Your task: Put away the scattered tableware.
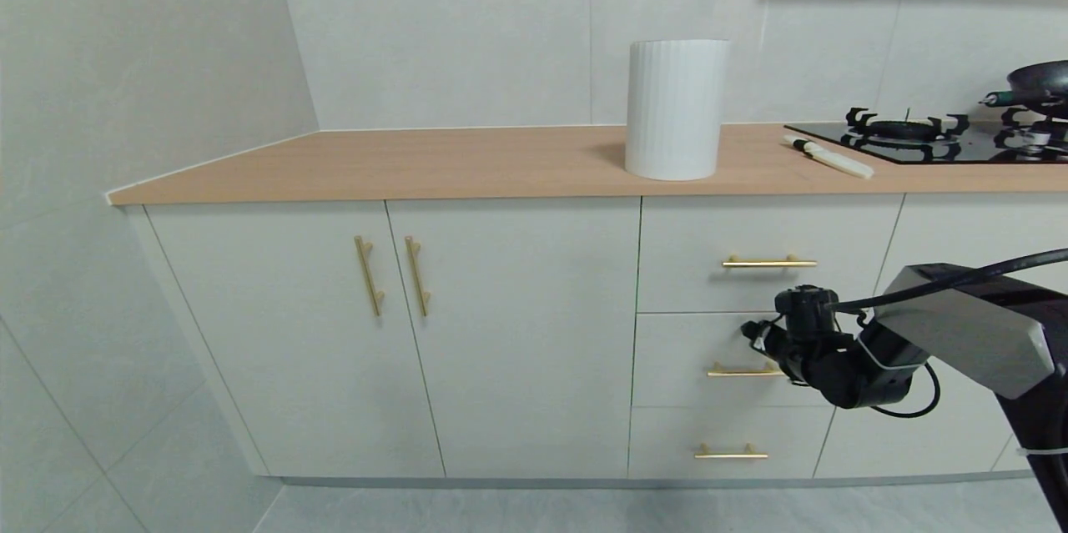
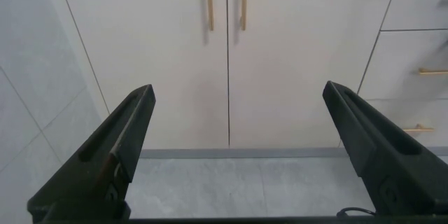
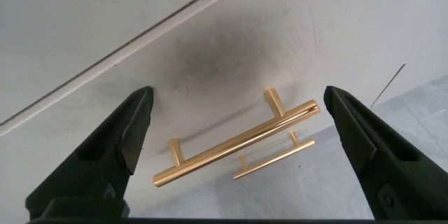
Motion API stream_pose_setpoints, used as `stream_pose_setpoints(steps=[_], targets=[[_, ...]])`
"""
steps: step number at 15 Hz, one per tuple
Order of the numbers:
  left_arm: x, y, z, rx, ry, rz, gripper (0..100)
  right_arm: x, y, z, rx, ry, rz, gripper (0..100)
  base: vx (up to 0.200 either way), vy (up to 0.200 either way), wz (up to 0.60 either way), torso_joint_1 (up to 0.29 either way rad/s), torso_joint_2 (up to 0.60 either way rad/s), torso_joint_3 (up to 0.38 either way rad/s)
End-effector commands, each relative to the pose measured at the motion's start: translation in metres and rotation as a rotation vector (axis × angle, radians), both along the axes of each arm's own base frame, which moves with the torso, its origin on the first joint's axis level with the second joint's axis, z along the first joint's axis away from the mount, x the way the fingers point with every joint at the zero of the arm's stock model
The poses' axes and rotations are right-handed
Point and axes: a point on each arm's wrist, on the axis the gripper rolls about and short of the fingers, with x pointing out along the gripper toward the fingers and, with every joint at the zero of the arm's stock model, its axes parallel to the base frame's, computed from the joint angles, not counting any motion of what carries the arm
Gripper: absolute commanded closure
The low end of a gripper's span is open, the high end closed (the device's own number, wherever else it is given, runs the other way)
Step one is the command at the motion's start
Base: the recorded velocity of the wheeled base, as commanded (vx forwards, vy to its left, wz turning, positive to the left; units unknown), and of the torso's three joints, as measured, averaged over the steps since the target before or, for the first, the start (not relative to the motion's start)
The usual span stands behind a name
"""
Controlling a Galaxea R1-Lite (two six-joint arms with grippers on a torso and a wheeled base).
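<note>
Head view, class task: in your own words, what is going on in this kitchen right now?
The open right gripper hovers just in front of the gold bar handle of the middle drawer, not touching it and holding nothing. The open left gripper, also empty, points at the white double cabinet doors. On the wooden countertop a white ribbed cylindrical container stands, and a pale slim utensil lies beside the black gas hob, not yet put away.
</note>
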Motion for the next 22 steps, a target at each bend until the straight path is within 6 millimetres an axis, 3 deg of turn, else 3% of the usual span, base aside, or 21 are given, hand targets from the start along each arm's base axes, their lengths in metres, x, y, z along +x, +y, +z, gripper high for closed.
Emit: stream_pose_setpoints(steps=[1,4,5,7,9,12,14,18,19,20,21,22], targets=[[0.0,0.0,0.0,0.0,0.001,0.0,0,0.001,0.0,0.001,0.0,-0.01,-0.006,0,0.0,0.0,0.0,0.0,0.0,0.0],[0.0,0.0,0.0,0.0,0.001,0.0,0,-0.004,0.0,0.005,0.006,-0.006,-0.006,0,0.0,0.0,0.0,0.0,0.0,0.0],[0.0,0.0,0.0,0.0,0.001,0.0,0,-0.014,-0.001,0.011,0.006,0.01,-0.004,0,0.0,0.0,0.0,0.0,0.0,0.0],[0.0,0.0,0.0,0.0,0.001,0.0,0,-0.041,0.0,0.038,0.016,0.021,0.03,0,0.0,0.0,0.0,0.0,0.0,0.0],[0.0,0.0,0.0,0.0,0.001,0.0,0,-0.075,0.003,0.083,0.03,-0.018,0.077,0,0.0,0.0,0.0,0.0,0.0,0.0],[0.0,0.0,0.0,0.0,0.001,0.0,0,-0.141,-0.004,0.15,-0.026,-0.121,0.108,0,0.0,0.0,0.0,0.0,0.0,0.0],[0.0,0.0,0.0,0.0,0.001,0.0,0,-0.196,-0.006,0.179,-0.076,-0.184,0.11,0,0.0,0.0,0.0,0.0,0.0,0.0],[0.0,0.0,0.0,0.0,0.001,0.0,0,-0.316,-0.027,0.212,-0.297,-0.371,0.082,0,0.0,0.0,0.0,0.0,0.0,0.0],[0.0,0.0,0.0,0.0,-0.001,0.0,0,-0.343,-0.034,0.212,-0.355,-0.389,0.068,0,0.0,0.0,0.0,0.0,0.0,0.0],[0.0,0.0,0.0,0.0,0.001,0.0,0,-0.357,-0.038,0.211,-0.39,-0.393,0.04,0,0.0,0.0,0.0,0.0,0.0,0.0],[0.0,0.0,0.0,0.0,0.001,0.0,0,-0.397,-0.046,0.208,-0.449,-0.416,-0.018,0,0.0,0.0,0.0,0.0,0.0,0.0],[0.0,0.0,0.0,0.0,0.001,0.0,0,-0.416,-0.048,0.206,-0.457,-0.433,-0.031,0,0.0,0.0,0.0,0.0,0.0,0.0]])
